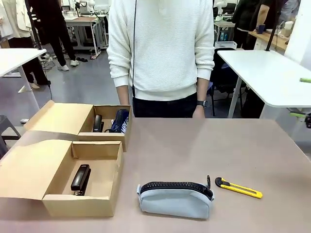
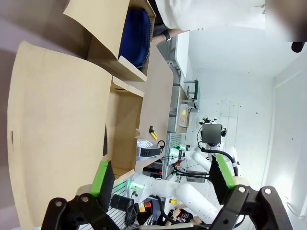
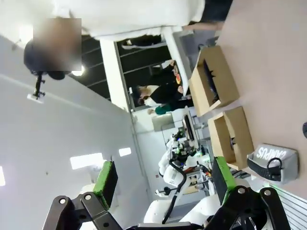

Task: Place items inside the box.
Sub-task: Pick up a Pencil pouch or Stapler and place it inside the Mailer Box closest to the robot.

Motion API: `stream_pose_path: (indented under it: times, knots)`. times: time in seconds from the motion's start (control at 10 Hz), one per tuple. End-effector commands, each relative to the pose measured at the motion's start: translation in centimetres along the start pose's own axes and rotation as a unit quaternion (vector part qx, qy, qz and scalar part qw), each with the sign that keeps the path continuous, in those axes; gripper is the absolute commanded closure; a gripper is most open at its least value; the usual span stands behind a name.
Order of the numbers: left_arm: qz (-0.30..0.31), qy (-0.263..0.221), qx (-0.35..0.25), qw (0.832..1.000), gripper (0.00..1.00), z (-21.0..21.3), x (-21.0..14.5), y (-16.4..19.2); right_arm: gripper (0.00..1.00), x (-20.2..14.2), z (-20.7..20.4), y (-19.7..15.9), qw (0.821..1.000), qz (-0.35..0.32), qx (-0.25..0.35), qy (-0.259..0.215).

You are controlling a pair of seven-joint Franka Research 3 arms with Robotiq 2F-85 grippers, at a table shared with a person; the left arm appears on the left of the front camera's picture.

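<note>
Table (image 1: 204, 145): brown top, bearing near box and all else listed.
Person (image 1: 160, 48): white sweater, standing at far edge, beyond near box and off to its right; one hand (image 1: 198, 112) hanging at table edge, holding nothing.
Near box (image 1: 82, 201): open cardboard, lid flap lying flat to its left.
Far box (image 1: 111, 110): open cardboard, directly behind near box, touching it.
Left gripper (image 2: 162, 175): pointed nearly level, out over the table; green-padded fingers (image 2: 102, 177) spread wide, nothing between them, touching nothing.
Right gripper (image 3: 164, 178): raised, well apart from near box; fingers (image 3: 106, 178) spread wide, empty.
Pale grey pouch (image 1: 176, 200): lying on table just right of near box, not touching it, black zipper on top.
Navy pouch (image 1: 120, 121): lying lengthwise in far box, behind near box.
Black stapler (image 1: 80, 177): lying flat inside near box, by its left wall.
Yellow utility knife (image 1: 238, 188): flat on table, right of near box, past grey pouch.
Black item (image 1: 97, 123): upright in far box, behind near box, left of navy pouch; too dark to identify.
</note>
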State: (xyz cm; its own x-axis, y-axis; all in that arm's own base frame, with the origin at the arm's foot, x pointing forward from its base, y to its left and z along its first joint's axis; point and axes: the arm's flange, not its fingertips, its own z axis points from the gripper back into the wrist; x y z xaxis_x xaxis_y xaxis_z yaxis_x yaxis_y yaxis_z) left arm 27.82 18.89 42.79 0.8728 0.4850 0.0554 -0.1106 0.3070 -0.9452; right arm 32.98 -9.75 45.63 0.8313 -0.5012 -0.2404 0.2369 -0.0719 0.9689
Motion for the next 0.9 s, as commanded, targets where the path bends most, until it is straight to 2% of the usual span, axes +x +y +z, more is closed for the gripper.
stream_pose_path:
  times: [0.0, 0.8]
  knots:
    - [-0.009, 0.001, -0.008, 1.0, 0.0, -0.03, -0.23, 0.03, 0.0, -1.35, 1.32, 1.36, 0.999, 0.021, 0.019, 0.019]
    - [-0.009, 0.001, -0.008, 1.0, 0.0, -0.03, -0.23, 0.03, 0.0, -1.35, 1.32, 1.36, 0.999, 0.021, 0.019, 0.019]
